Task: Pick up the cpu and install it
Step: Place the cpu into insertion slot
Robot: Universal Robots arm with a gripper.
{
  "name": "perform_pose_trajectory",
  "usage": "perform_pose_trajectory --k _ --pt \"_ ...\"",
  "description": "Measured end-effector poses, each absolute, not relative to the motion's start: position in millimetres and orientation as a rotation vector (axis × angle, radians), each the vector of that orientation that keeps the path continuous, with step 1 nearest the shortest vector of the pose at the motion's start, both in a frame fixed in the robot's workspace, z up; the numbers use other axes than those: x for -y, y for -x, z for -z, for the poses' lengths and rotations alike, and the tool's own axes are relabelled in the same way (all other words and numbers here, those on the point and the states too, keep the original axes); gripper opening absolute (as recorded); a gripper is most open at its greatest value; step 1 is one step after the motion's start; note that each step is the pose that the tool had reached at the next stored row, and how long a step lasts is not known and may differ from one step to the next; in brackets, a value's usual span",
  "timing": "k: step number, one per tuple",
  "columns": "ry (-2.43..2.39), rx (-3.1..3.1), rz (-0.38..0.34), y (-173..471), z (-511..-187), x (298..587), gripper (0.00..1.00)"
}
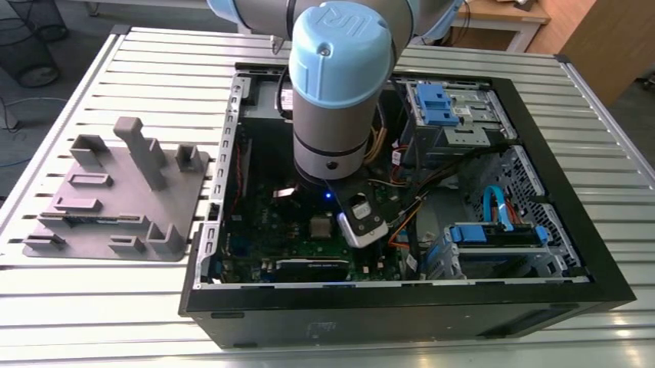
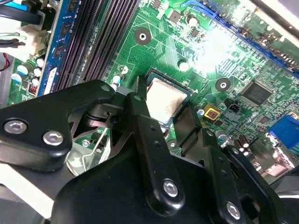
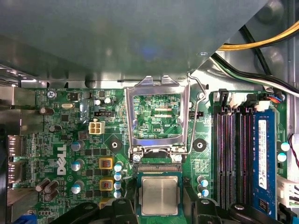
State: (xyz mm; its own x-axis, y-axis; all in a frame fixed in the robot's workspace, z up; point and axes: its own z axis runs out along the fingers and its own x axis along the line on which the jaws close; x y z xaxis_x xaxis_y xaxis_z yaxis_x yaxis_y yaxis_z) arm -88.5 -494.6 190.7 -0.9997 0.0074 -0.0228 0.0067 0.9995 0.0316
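The fingers (image 2: 142,121) of the gripper (image 2: 163,105) are held slightly apart and set either side of the cpu (image 2: 166,98), gripping it at each edge. The cpu is held just above its socket on the green motherboard (image 3: 70,154), just beside the opened socket frame (image 3: 156,85). Memory slots (image 3: 231,154) are seen nearby. The arm (image 1: 333,92) is seen inside the open computer case (image 1: 409,295).

1. The arm (image 1: 330,115): in the exterior view its last grey segment stands near vertical, the pale blue joint cap (image 1: 343,54) uppermost and the wrist end pointing down.
2. The gripper (image 2: 163,106): in the second wrist view, black bolted linkages reach forward from the wrist.
3. Closure: part open.
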Motion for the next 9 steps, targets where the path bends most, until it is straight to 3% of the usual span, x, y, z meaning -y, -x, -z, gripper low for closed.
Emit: perform_pose_trajectory --k 9 --pt "-0.011 -3.119 -0.048 88.6 -188.2 494.2 0.47"
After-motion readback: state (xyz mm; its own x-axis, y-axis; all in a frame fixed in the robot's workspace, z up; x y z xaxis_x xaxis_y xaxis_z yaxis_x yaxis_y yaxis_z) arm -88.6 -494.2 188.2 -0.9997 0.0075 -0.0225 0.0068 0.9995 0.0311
